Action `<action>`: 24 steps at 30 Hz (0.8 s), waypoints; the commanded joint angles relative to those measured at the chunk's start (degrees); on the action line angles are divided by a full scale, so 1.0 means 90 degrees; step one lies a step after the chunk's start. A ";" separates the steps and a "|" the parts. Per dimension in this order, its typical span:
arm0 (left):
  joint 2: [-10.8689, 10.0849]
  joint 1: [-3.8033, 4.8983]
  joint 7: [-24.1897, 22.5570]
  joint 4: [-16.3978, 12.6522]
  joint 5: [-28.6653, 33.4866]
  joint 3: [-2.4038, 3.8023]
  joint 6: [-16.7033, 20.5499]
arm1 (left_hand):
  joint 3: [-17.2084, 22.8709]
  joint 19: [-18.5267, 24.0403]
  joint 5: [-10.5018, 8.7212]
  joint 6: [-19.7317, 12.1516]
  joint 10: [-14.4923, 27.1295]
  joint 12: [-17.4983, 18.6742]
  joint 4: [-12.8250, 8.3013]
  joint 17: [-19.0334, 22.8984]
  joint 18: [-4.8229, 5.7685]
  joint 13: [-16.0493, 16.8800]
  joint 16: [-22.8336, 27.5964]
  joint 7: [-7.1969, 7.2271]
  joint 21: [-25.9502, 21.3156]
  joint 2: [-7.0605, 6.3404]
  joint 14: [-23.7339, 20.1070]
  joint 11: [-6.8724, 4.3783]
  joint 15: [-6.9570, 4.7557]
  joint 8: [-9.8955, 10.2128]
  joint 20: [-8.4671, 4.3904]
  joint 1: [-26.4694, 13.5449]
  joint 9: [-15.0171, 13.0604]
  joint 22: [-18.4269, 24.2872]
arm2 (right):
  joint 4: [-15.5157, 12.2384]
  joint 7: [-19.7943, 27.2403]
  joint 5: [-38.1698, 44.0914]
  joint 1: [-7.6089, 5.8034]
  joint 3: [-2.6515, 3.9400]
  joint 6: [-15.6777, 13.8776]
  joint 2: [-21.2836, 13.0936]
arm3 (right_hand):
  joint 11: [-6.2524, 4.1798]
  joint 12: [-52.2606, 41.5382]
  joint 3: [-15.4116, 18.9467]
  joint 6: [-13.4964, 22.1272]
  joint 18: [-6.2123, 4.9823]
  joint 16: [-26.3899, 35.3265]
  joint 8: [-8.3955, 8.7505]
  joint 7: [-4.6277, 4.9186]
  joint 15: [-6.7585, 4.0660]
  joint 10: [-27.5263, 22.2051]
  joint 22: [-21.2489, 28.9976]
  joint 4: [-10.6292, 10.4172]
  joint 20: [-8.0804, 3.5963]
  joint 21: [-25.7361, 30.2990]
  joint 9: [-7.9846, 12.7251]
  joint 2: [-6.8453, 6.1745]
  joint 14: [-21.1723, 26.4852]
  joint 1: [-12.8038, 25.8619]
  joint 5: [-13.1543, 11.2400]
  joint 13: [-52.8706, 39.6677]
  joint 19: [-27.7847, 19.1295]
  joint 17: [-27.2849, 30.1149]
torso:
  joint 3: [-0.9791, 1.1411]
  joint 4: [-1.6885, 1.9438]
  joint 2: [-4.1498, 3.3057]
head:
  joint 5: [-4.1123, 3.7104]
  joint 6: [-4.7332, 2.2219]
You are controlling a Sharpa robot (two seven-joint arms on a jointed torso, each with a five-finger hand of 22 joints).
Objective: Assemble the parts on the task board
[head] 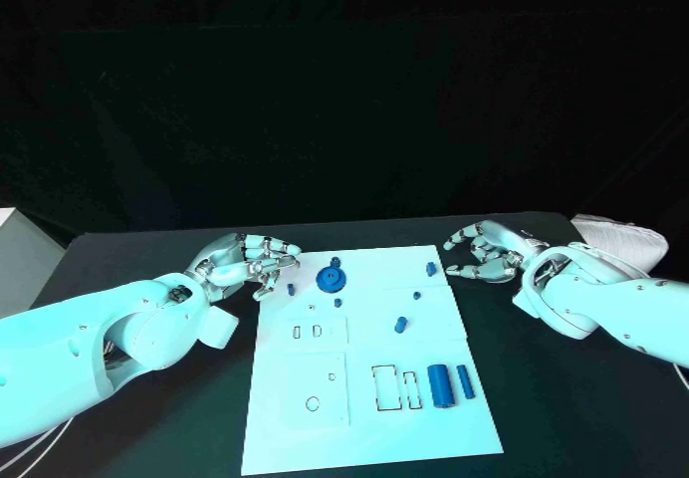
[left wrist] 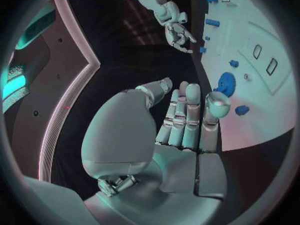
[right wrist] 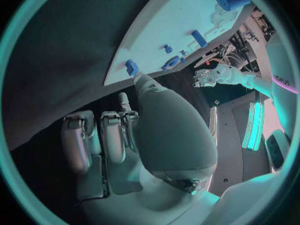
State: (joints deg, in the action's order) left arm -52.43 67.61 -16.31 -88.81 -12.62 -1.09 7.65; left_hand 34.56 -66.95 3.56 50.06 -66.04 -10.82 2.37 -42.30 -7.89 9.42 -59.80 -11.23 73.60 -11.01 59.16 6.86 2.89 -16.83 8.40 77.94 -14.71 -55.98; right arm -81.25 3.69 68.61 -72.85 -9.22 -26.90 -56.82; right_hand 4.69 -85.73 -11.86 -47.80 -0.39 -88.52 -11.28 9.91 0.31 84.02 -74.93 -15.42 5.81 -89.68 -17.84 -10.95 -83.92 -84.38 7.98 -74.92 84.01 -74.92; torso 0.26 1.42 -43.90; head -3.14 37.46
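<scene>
The white task board (head: 359,438) lies in the middle of the black table. A blue gear (head: 332,277) stands near its far edge, with small blue parts (head: 400,322) scattered around it. Two blue cylinders (head: 441,385) lie side by side near the board's right edge. My left hand (head: 247,264) hovers at the board's far left corner, fingers half curled and holding nothing. In the left wrist view that hand (left wrist: 181,120) rises just short of the gear (left wrist: 226,82). My right hand (head: 486,251) hovers at the far right corner, also holding nothing. Its thumb (right wrist: 140,82) is close to a small blue part (right wrist: 131,66).
Rectangular slots (head: 387,386) and a round hole (head: 314,403) are cut into the board's near half. A white object (head: 620,237) lies at the table's far right. A pale box (head: 12,259) stands off the table's left edge.
</scene>
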 commanded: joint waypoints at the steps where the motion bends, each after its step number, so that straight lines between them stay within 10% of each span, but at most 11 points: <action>1: 0.0012 -0.0003 -0.0069 -0.0005 0.0030 0.0002 -0.0109 | 0.0033 0.0030 -0.0024 -0.0043 0.0046 -0.0041 -0.0010 -0.0005 0.0088 0.0007 0.0001 0.0010 0.0020 0.0007 -0.0027 -0.0008 -0.0003 0.0006 0.0000 -0.0073 -0.0007 0.0006 | 0.0114 -0.0016 0.0144 0.0071 -0.0005 -0.0047 0.0119 | 0.0046 0.0012 0.0000 0.0037 0.0043 0.0001 0.0044 0.0014 0.0038 0.0192 -0.1674 -0.0007 0.0064 -0.0036 0.0011 0.0009 -0.0574 -0.0068 0.0059 -0.1217 0.0666 -0.1242 | -0.0019 0.0008 -0.0007 | 0.0001 0.0040; 24: 0.0008 -0.0009 -0.0027 0.0012 0.0016 -0.0002 -0.0111 | 0.0040 0.0046 -0.0024 -0.0047 0.0053 -0.0043 -0.0019 -0.0004 0.0085 0.0012 0.0009 0.0010 0.0014 0.0006 -0.0037 -0.0007 -0.0002 0.0007 0.0001 -0.0076 -0.0009 0.0020 | 0.0541 -0.0097 0.0109 0.0284 -0.0007 -0.0078 0.0630 | 0.0031 -0.0054 -0.0186 -0.0217 0.0043 -0.0007 -0.0002 -0.0005 0.0026 0.0258 -0.1674 0.0010 0.0063 -0.0036 0.0004 0.0142 -0.0577 -0.0184 0.0235 -0.1277 0.0666 -0.1259 | 0.0008 0.0037 -0.0022 | -0.0008 0.0152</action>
State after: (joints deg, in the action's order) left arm -52.43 67.53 -16.20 -88.61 -12.64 -1.14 7.59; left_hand 34.72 -66.95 3.56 50.05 -66.04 -10.82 2.21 -42.28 -7.88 9.47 -59.80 -11.23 73.60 -11.01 59.16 6.86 2.89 -16.83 8.41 77.94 -14.70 -55.85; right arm -76.47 2.72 69.16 -70.36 -9.28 -27.75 -51.27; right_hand 4.69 -86.03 -13.18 -49.41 -0.40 -88.53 -11.06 9.76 0.31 84.02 -74.91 -15.25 6.17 -89.68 -17.76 -9.74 -83.92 -85.60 9.86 -74.91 84.00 -74.91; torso 0.35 1.79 -44.14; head -3.25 38.73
